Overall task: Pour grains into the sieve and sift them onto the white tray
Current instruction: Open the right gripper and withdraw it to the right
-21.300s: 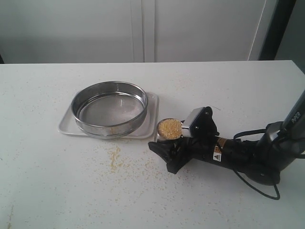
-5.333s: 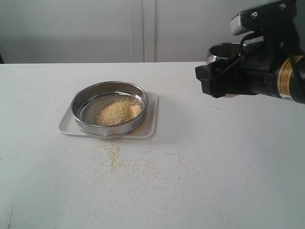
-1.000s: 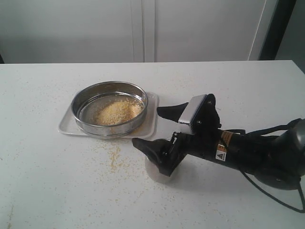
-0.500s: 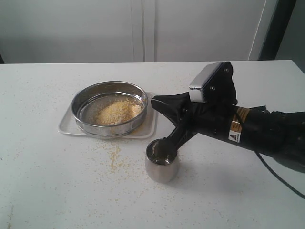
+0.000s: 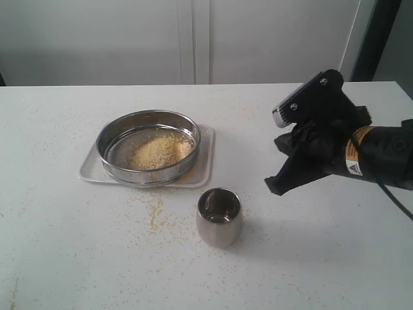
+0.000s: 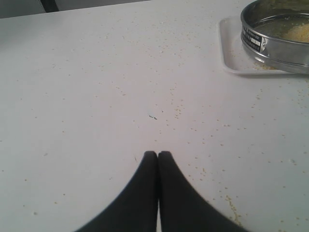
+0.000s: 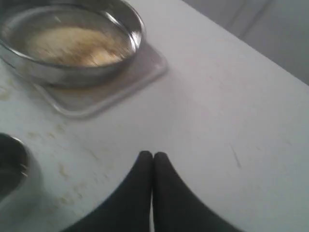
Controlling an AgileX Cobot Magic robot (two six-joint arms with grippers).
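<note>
Exterior view: the right fingers (image 5: pixel 279 181) have released the small rounded steel cup (image 5: pixel 219 216), lifted off to the right and closed empty. The cup stands upright on the table (image 5: pixel 335 265). The golden-yellow grains (image 5: pixel 158 150) lie heaped in the wide round steel sieve (image 5: pixel 148 169) on the flat white rectangular tray (image 5: pixel 205 171). Pouring looks done and sifting remains.

Left wrist view: the left fingers (image 6: pixel 147 171) are pressed together, holding nothing.

Right wrist view: the right fingers are shut and empty, with the sieve beyond them.

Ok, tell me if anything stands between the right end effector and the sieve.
Nothing squarely. The steel cup stands just off the line from the right end effector to the sieve, nearer the exterior camera.
</note>
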